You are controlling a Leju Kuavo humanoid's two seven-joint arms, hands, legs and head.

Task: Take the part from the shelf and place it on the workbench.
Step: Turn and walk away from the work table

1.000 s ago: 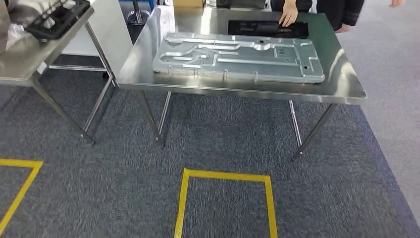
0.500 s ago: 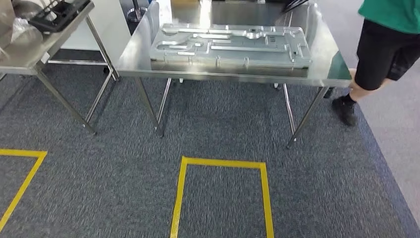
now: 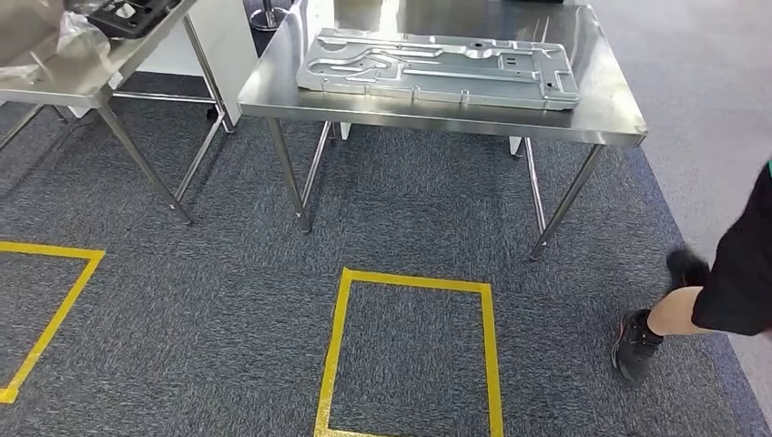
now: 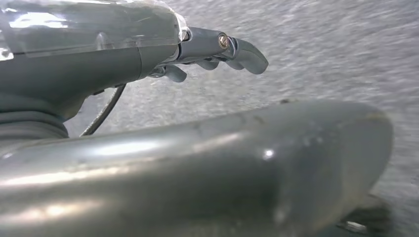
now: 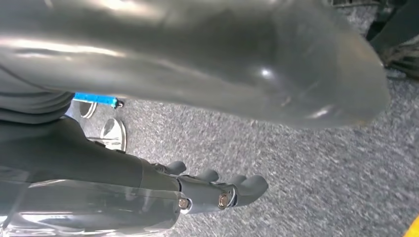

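Both hands are just hanging at the robot's sides right now: the left hand [image 4: 148, 69] has its fingers loosely curled with gaps between them and nothing in them, carpet behind it, and the right hand [image 5: 163, 195] looks the same, empty and slack over the floor. So nothing is being carried. The part [image 3: 439, 68], that big flat stamped metal panel, is lying face up on the bench [image 3: 437, 118], well ahead of the robot and out of reach. Its long axis runs side to side across the head view, parallel to the bench's near edge, with the notched, busier end off to the robot's right. My read is the placing is done, or the robot is standing off between steps. If there's another move, it calls for walking, not reaching. Heads up, a person [image 3: 719, 282] is stepping through on the right, near the yellow floor square [image 3: 339, 364].
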